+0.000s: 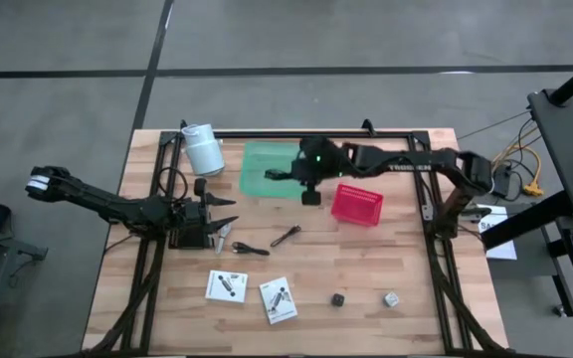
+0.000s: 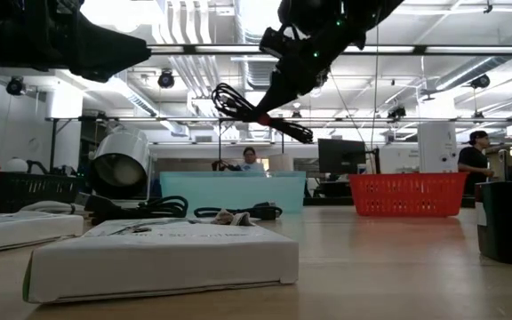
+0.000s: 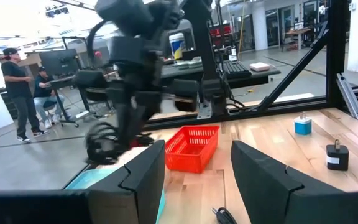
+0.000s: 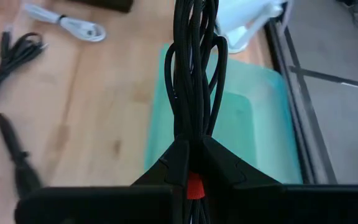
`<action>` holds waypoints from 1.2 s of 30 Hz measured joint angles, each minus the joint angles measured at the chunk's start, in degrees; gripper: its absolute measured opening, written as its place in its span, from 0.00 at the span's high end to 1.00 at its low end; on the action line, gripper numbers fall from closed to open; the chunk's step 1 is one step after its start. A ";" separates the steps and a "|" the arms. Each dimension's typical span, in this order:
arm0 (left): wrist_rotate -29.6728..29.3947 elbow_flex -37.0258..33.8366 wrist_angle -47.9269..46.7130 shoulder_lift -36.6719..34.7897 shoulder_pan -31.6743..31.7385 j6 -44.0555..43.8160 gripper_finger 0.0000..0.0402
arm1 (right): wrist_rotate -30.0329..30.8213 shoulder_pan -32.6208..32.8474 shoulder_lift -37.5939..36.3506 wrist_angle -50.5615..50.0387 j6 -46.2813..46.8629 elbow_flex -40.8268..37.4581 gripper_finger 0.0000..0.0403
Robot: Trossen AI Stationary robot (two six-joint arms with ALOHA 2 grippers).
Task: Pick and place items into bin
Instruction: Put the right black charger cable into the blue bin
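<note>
A coiled black cable [image 4: 191, 81] hangs over the green bin [image 1: 257, 159], and my right gripper [image 4: 191, 149] is shut on it, high above the table in the low view [image 2: 269, 102]. By the table's left side my left gripper [image 1: 227, 226] is open, level and holding nothing [image 3: 194, 171]. Other items lie on the wood: two black cables [image 1: 250, 249] [image 1: 286, 236], a small silver piece [image 1: 223, 239], two white cards [image 1: 227, 286] [image 1: 279, 299], a dark cube [image 1: 337, 298] and a pale cube [image 1: 391, 298]. My right gripper pinches the cable bundle between its two fingers, just beyond a red tie [image 4: 193, 184] that binds the loops. The fingers slant down toward the table's left side, and the loops run on past their tips [image 2: 234, 100]. The cable is lifted clear, above the green bin.
A red basket [image 1: 358, 204] stands to the right of the green bin. A white cylindrical container [image 1: 204, 149] stands at the far left beside the bin. A black frame [image 1: 431, 199] edges the table. People stand in the room beyond.
</note>
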 joint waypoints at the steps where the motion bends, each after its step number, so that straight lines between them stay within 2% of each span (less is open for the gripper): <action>1: 0.00 0.00 -0.02 -0.04 0.00 0.04 0.58 | -0.58 -1.07 0.00 0.45 -0.02 -0.02 0.96; 6: 0.00 0.04 0.28 0.00 0.00 1.39 0.58 | -2.20 -5.90 0.00 2.98 -0.37 -0.04 0.96; 13: 0.00 0.04 0.42 0.01 0.01 1.45 0.58 | -12.53 -11.62 0.30 8.93 2.82 -0.05 0.96; 20: 0.00 0.04 0.48 0.02 0.00 1.49 0.58 | -14.34 -13.94 0.69 14.89 5.74 -0.08 0.96; 23: -0.01 0.04 0.50 -0.06 0.01 1.47 0.58 | -18.64 -14.46 2.54 19.55 9.11 -0.08 0.96; 25: 0.00 0.04 0.53 -0.07 0.00 1.48 0.58 | -19.08 -14.52 4.48 22.42 9.95 -0.08 0.96; 36: -0.02 -0.11 0.44 0.00 0.00 1.46 0.58 | -19.02 -17.07 16.00 19.68 8.15 4.39 0.96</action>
